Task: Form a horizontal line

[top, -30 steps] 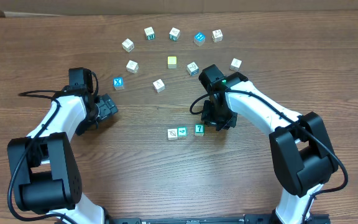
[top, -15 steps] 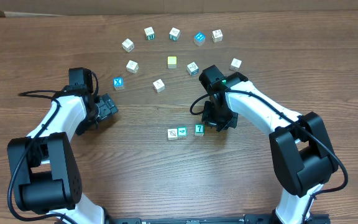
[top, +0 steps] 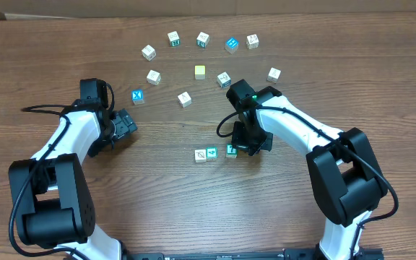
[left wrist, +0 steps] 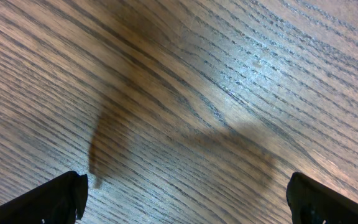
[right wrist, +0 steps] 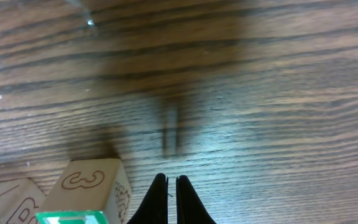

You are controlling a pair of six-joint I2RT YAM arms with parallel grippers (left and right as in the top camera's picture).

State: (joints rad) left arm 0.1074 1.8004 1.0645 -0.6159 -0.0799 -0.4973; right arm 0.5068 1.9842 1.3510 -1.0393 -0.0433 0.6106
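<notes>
Table (top: 352,65): wood-grain top, it's carrying everything here, and both arms are reaching in from the near edge.

Right arm (top: 295,126): white with black joints. It's bending in toward the middle, and its wrist is hanging right over the right end of the row.

Left arm (top: 71,137): sitting over on the left, well apart from every cube.

Left gripper (left wrist: 188,202): fingers are standing spread wide and pinching nothing. Its wrist view is only showing bare wood between them.

Right gripper (right wrist: 171,194): fingers are pressing together, tip against tip, with nothing between them. It's sitting just right of a green-faced cube (right wrist: 92,183) with a curly mark on its pale side. Can't tell if they're actually touching.

Horizontal line (top: 211,153): lying near the middle of the table and running left to right. I'm only seeing three cubes:
- a white-faced cube (top: 201,155) on the left
- a teal cube (top: 211,153) right against it
- after a small gap, another teal cube (top: 230,150), half hiding under the right gripper

Can't tell whether a fourth one is sitting under there.

Loose cubes: scattering in an arc across the far side, well apart from the row.
- the blue X cube (top: 137,95) is sitting far-left
- the pale-yellow cube (top: 200,71) is sitting around the middle
- a second blue cube (top: 231,45) is sitting farther back, to the right
</notes>
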